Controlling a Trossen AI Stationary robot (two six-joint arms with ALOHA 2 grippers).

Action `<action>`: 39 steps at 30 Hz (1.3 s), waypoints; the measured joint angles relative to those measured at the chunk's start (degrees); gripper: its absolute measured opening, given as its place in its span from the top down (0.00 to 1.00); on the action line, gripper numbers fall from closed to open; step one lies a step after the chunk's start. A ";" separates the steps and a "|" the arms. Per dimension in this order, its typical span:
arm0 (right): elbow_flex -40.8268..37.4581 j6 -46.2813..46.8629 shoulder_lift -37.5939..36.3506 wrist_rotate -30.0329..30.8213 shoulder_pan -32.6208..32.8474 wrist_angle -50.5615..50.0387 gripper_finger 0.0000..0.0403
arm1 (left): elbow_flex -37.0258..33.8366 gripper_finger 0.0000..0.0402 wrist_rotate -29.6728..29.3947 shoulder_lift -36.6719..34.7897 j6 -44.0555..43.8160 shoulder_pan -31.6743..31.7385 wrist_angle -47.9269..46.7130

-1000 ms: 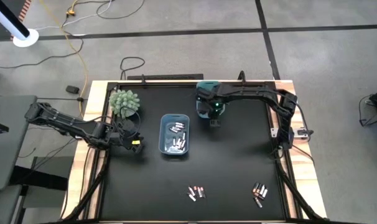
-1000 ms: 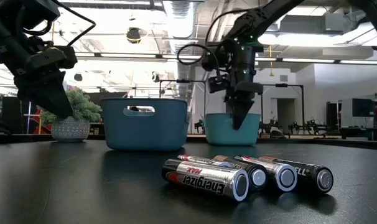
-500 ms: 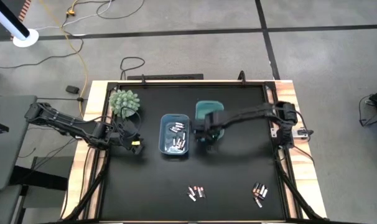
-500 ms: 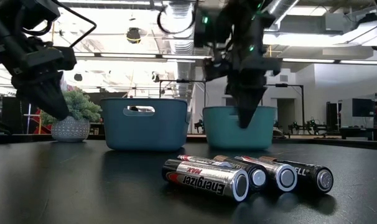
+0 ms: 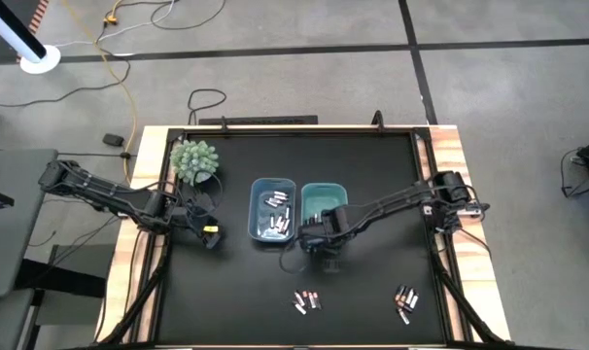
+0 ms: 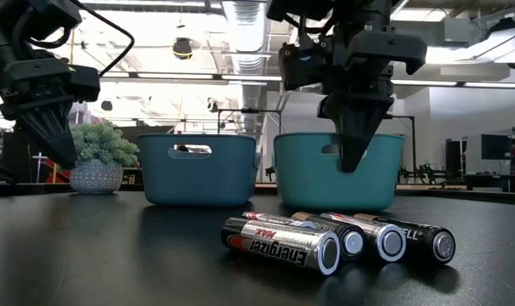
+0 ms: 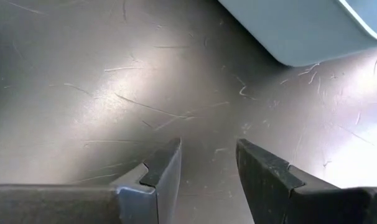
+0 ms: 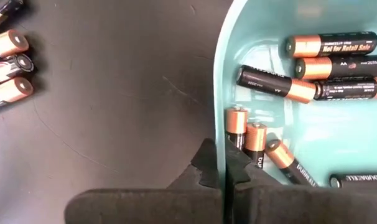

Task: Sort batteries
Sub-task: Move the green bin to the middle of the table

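A teal bin (image 5: 324,197) stands on the black table next to a blue bin (image 5: 273,209), its bottom flat on the surface. Dark batteries with copper ends (image 8: 313,62) lie in the teal bin; silvery-white ones lie in the blue bin. My right gripper (image 5: 326,236) is at the teal bin's near wall, shut on it. Two loose battery groups (image 5: 306,300) (image 5: 404,303) lie near the table's near edge, and one of them fills the front of the low view (image 6: 342,238). My left gripper (image 5: 212,236) hangs open over bare table, left of the blue bin. My right gripper pinches the teal bin's near wall at its rim (image 8: 221,134), with one finger (image 8: 244,174) inside the bin and the other finger (image 8: 201,169) outside. The fingers come from above, pointing down. The bin stays upright with its bottom on the table.
A small potted plant (image 5: 194,160) stands at the far left of the table. Open black tabletop lies between the bins and the loose batteries. A corner of the blue bin (image 7: 313,31) shows ahead of my left gripper (image 7: 207,162).
My right gripper has moved from the table's far side toward its near edge, shut on the teal bin's wall. The bin has slid along the table with it, upright, and now stands beside the blue bin.
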 joint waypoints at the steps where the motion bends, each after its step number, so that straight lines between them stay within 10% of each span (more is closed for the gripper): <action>1: 0.00 0.00 0.00 -0.02 -0.21 0.00 1.00 | 0.00 0.63 0.03 0.00 -0.01 0.00 0.01; 39: -0.04 -1.33 0.04 0.94 -1.62 -1.86 0.96 | 0.00 0.63 -1.68 -0.01 1.09 0.00 0.04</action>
